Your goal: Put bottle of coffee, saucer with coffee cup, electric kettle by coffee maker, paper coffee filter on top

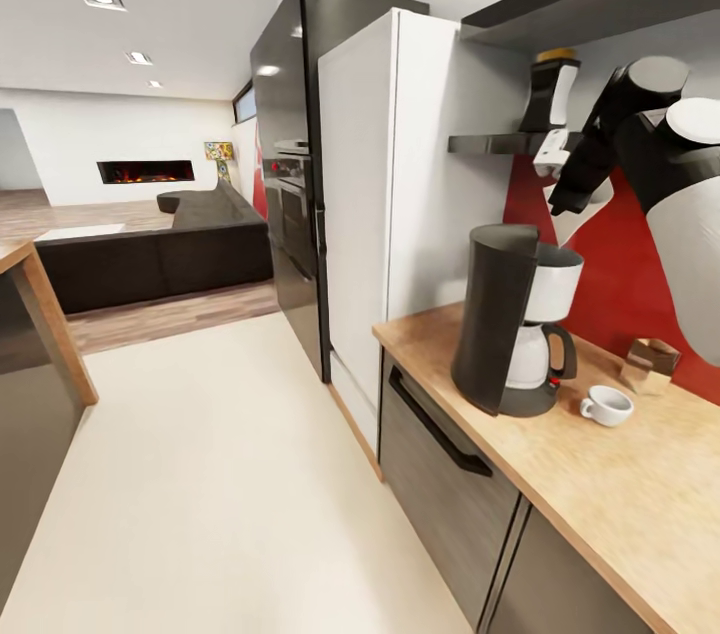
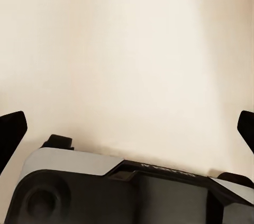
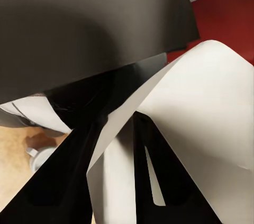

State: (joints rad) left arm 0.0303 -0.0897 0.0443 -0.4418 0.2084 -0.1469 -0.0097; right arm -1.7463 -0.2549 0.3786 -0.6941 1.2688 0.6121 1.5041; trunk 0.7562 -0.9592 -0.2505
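Above the coffee maker, our right end effector hangs just under the black shelf, pinching the white paper filter between its fingers; the right wrist view shows the sheet curling over them, with the red wall behind. Filter not yet on the machine's flat top. We judge that placement is the step in hand.

On the shelf, the dark bottle with the golden cap stands untouched, close beside the raised arm. It has yet to come down.

On the tan worktop, the coffee maker stands near the left end, so that item is kept. A white cup sits on the wood just right of the machine's base, with no saucer under it that we can see. A small brown box lies near the wall behind the cup. Kettle and saucer not sighted.

Left end effector: finger tips at opposite edges of its wrist view, spread wide, nothing between them, pale floor beyond.

Tally: one item standing, one in transit, the rest outstanding.
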